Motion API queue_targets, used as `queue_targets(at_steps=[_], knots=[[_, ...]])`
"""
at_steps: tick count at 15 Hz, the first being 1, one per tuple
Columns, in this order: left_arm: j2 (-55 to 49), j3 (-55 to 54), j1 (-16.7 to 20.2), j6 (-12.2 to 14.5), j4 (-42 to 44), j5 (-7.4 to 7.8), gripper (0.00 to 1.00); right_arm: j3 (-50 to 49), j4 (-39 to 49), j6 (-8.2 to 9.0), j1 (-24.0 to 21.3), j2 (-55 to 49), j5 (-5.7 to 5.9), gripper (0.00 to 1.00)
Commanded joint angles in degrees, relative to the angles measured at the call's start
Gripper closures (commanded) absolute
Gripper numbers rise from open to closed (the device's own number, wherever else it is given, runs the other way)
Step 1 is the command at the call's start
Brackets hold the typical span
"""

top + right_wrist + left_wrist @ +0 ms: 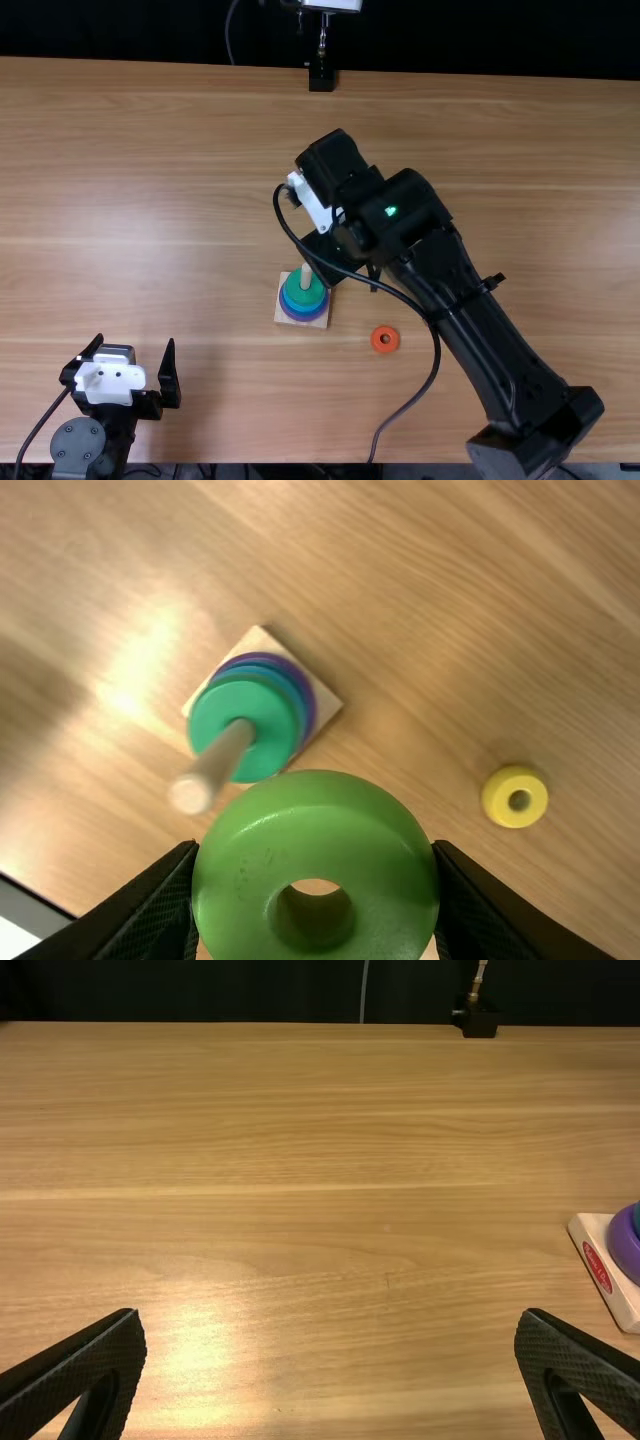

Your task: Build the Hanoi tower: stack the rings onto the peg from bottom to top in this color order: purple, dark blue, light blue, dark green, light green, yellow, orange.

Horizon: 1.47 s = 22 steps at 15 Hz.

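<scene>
My right gripper point(334, 262) is over the table's middle, just beyond the wooden base point(322, 322). In the right wrist view, the right gripper point(316, 852) is shut on the light green ring point(315, 820), whose hole faces the camera. The peg point(220, 762) stands on the base with the dark green ring point(235, 708) on top, blue rings under it and the purple ring point(312, 695) lowest. An orange ring point(385, 339) and a yellow ring point(515, 797) lie on the table. My left gripper point(134, 350) is open at near left; in its wrist view the left gripper point(330, 1322) holds nothing.
The right arm's black links and looping cable point(437, 355) stretch over the table's right half, passing close to the orange ring. A black stand point(321, 78) is at the table's far edge. Bare wood point(150, 200) lies beyond the left gripper.
</scene>
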Motion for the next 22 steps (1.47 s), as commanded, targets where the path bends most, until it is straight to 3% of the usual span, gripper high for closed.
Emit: queue_targets(at_steps=[1,7,22], knots=[[-0.67,-6.28,0.27,0.41,-4.28,-0.29,0.0,1.7,-0.19,-0.24,1.34,-3.42,-0.5,1.0],[-0.67,-6.28,0.27,0.41,-4.28,-0.29,0.0,1.26,-0.08,0.28,4.42,-3.33,-0.5,1.0],[-0.67,-6.28,0.27,0.41,-4.28,-0.29,0.0,1.0,0.55,0.28,4.24,-2.54,-0.5,1.0]])
